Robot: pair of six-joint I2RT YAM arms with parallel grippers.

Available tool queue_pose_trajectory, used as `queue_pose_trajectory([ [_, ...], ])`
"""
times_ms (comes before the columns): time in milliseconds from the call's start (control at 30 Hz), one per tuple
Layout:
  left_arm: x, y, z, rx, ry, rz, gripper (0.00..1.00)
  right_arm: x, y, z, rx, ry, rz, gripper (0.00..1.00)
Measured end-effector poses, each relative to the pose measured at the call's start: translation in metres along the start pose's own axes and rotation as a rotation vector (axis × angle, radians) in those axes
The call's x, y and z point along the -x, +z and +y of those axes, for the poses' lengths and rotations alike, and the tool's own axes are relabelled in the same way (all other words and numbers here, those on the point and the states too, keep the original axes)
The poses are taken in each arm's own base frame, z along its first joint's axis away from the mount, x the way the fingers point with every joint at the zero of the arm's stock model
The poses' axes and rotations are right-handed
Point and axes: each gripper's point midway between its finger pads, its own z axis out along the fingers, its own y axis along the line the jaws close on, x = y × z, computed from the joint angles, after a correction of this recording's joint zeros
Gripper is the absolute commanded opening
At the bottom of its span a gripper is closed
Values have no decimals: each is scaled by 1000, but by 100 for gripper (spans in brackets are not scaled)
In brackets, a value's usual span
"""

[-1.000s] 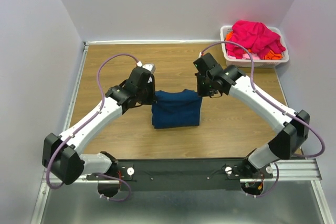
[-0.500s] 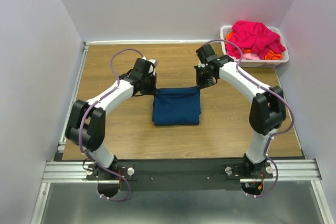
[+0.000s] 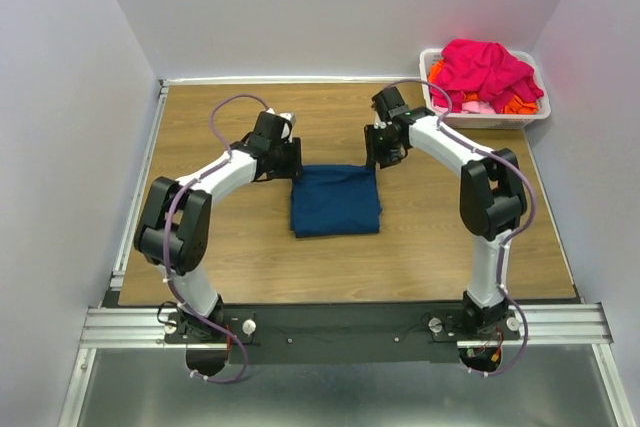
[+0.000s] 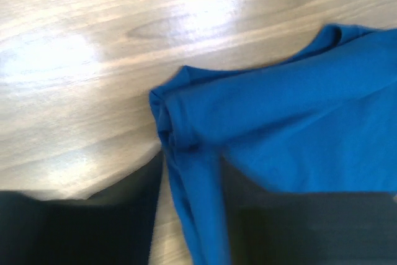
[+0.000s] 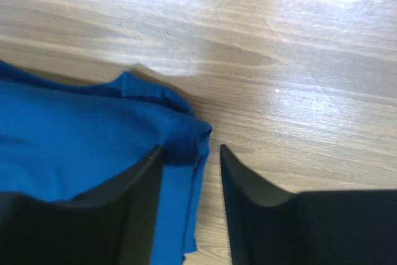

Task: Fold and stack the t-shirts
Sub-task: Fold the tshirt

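Observation:
A dark blue t-shirt (image 3: 335,202) lies folded in a rectangle at the middle of the wooden table. My left gripper (image 3: 290,162) is at its far left corner and is open. In the left wrist view a strip of the blue shirt (image 4: 298,116) runs loosely between the left gripper's (image 4: 192,172) dark fingers. My right gripper (image 3: 378,152) is at the shirt's far right corner, also open. In the right wrist view the blue shirt's (image 5: 74,141) folded edge lies between the right gripper's (image 5: 191,153) fingers, with bare wood showing beside it. Pink t-shirts (image 3: 485,67) and an orange one (image 3: 515,104) are piled in the basket.
A white plastic basket (image 3: 432,97) stands at the far right corner of the table. Pale walls close in the table on the left, back and right. The arms' mounting rail (image 3: 340,322) runs along the near edge.
Both grippers carried the shirt's edge away from the bases, laid it flat and opened on its far corners. The shirt now lies flatter.

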Motion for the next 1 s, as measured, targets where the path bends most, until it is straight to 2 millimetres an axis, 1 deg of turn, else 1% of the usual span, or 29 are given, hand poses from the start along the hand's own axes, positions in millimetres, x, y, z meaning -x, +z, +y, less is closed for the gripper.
queue_pose_trajectory([
  [67,0,-5,2,7,1,-17,58,6,-6,0,8,0,-36,54],
  [133,0,-21,3,13,-3,-57,58,7,-20,1,23,0,-87,54],
  [167,1,-34,0,3,-8,-90,54,7,-33,1,36,0,-117,54],
  [200,3,-40,-2,-4,-11,-107,47,10,-46,2,52,1,-151,53],
  [233,8,-52,-7,-26,-10,-157,39,13,-56,6,90,1,-189,53],
  [267,17,-69,-16,-60,-11,-220,34,16,-68,12,147,3,-227,52],
  [300,22,-78,-23,-93,-9,-263,33,16,-78,18,206,4,-253,51],
  [333,26,-87,-34,-142,-7,-308,32,18,-83,25,273,4,-284,50],
  [367,29,-92,-42,-179,-4,-338,31,17,-86,27,300,4,-293,50],
  [400,27,-93,-50,-221,-3,-350,29,16,-85,35,367,5,-303,49],
  [433,25,-90,-58,-267,-8,-354,22,14,-82,39,410,5,-300,49],
  [500,16,-78,-62,-297,-20,-326,21,7,-71,46,474,12,-279,49],
  [533,11,-70,-64,-314,-31,-306,19,0,-61,52,527,18,-253,48],
  [567,5,-59,-64,-321,-42,-277,15,-2,-57,55,554,24,-241,48],
  [633,-2,-38,-62,-327,-68,-238,14,-4,-46,63,622,36,-216,48],
  [700,-5,-13,-57,-318,-104,-192,13,-2,-32,65,673,58,-203,48],
  [733,-4,-7,-56,-315,-112,-184,13,1,-26,65,708,74,-203,47],
  [767,2,5,-54,-318,-129,-182,13,4,-20,65,731,89,-204,47],
  [833,10,22,-47,-312,-159,-180,13,9,-4,56,764,130,-203,47],
  [900,18,35,-37,-308,-197,-185,13,13,9,49,779,163,-203,47],
  [967,22,45,-24,-302,-241,-184,14,13,29,38,777,206,-191,46],
  [1000,21,49,-17,-302,-266,-179,15,12,35,34,783,227,-182,46],
])
